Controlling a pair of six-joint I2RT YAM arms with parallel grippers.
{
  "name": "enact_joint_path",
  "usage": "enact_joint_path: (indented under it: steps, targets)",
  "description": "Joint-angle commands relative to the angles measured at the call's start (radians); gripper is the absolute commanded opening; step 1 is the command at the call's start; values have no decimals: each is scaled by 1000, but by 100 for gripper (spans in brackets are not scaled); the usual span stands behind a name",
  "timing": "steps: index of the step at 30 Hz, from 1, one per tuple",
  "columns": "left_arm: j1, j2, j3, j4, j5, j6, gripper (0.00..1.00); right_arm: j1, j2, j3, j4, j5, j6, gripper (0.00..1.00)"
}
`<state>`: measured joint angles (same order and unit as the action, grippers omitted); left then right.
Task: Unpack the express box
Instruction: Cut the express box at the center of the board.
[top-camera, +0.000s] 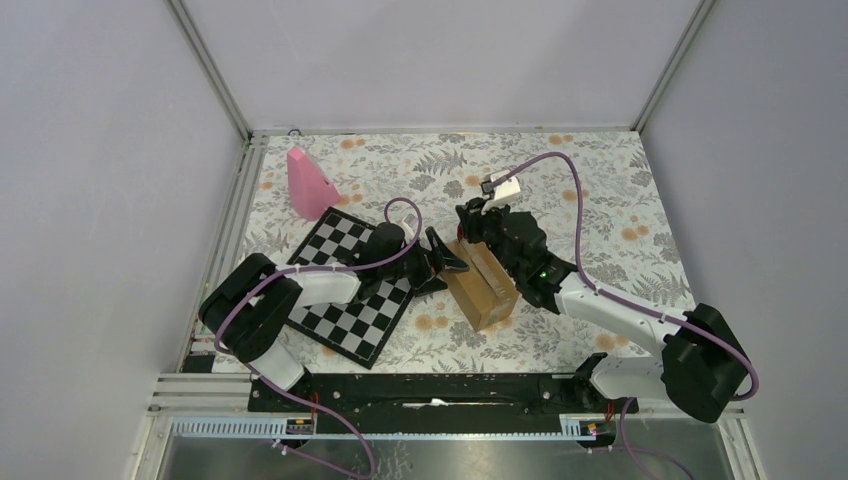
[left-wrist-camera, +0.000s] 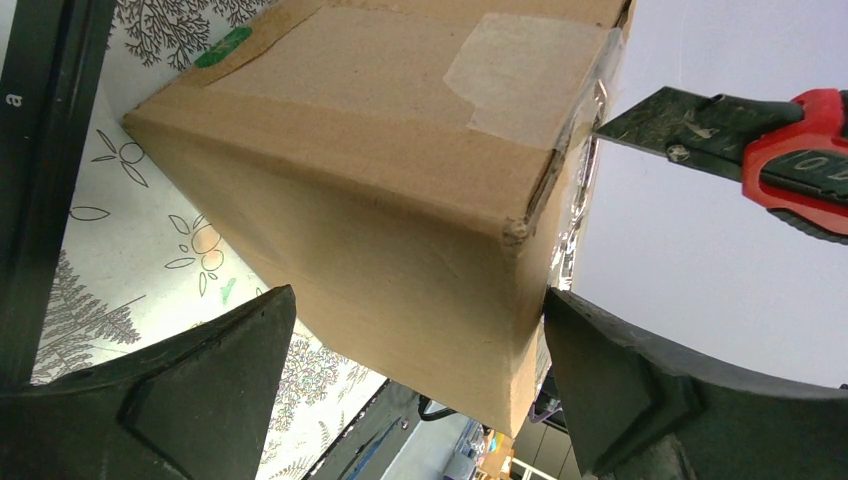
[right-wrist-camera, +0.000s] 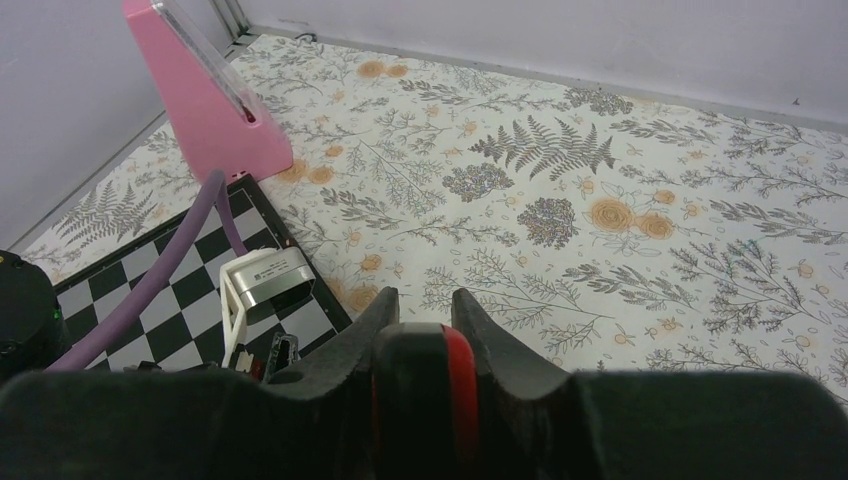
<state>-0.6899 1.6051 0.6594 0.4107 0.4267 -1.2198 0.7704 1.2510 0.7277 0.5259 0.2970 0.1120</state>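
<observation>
Spread wide, the left gripper's (left-wrist-camera: 418, 300) fingers (left-wrist-camera: 200, 390) straddled the lower corner of the express box (left-wrist-camera: 400, 200), one dark tip to each side, not gripping it, and the carton still rested on the floral tablecloth (left-wrist-camera: 150, 250). On the right gripper (right-wrist-camera: 425, 308), the fingers were pressed in on the body of a red and black utility knife (left-wrist-camera: 760, 140), pinching it with almost no gap left between their tips. In the left wrist view the knife came in from 3 o'clock, its blade tip just beside the taped far edge of the box, near the upper corner; whether the blade touched the tape could not be told. A strip of clear tape ran over the top face and down that edge, and a small green mark (left-wrist-camera: 222, 47) sat on the top face toward 11 o'clock. From above, the brown carton lay near the middle of the table, its long axis running from 11 to 5 o'clock, with the left gripper at its 10 o'clock end and the right gripper over its 12 o'clock end. A chessboard (top-camera: 350, 295) lay at 9 o'clock of the box, just beside it, partly under the left arm. Well apart, at 10 o'clock near the far left corner, a pink cone-like object (top-camera: 310, 185) stood upright, touching the far corner of the board.
</observation>
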Motion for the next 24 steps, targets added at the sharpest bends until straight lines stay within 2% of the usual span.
enact_joint_path:
  steps: [1,24]
  targets:
    - [4,32,-24,-112,-122,26,99,18,-19,-11,35,29,-21,0]
    - [-1,27,-49,-99,-154,-30,99,33,-82,-45,-21,50,-75,0]
